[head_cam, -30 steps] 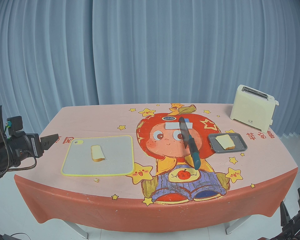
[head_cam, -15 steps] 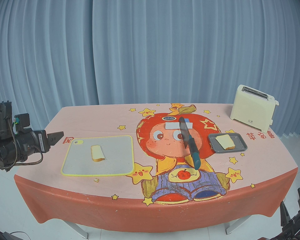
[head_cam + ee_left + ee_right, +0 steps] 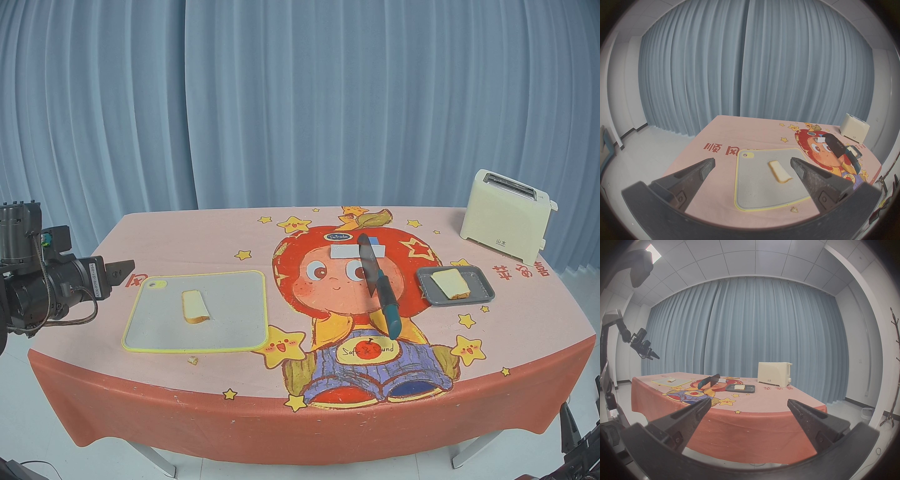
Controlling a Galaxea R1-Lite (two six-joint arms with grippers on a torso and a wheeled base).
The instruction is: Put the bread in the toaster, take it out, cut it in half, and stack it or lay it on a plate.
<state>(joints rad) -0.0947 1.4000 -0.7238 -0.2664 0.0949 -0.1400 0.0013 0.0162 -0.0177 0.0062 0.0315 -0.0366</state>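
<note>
One piece of bread [image 3: 195, 306] lies on the yellow-rimmed cutting board [image 3: 237, 312] at the table's left. Another piece of bread [image 3: 450, 282] rests on the grey plate [image 3: 482, 291] at the right, in front of the cream toaster [image 3: 506, 215]. A teal-handled knife [image 3: 381, 289] lies on the cloth between board and plate. My left gripper [image 3: 128, 267] hovers off the table's left edge, open and empty, pointing toward the board; its wrist view frames the bread [image 3: 779, 171] between the fingers [image 3: 752, 160]. My right gripper [image 3: 749, 400] stands open and empty, low and away from the table's front right.
A small crumb [image 3: 193, 360] lies on the cloth in front of the board. The table wears an orange cartoon cloth [image 3: 187, 244], and a blue curtain hangs behind. Bare cloth stretches behind the board.
My left arm has moved to the right, closer to the table's left edge. The bread, knife, plate and toaster have stayed put.
</note>
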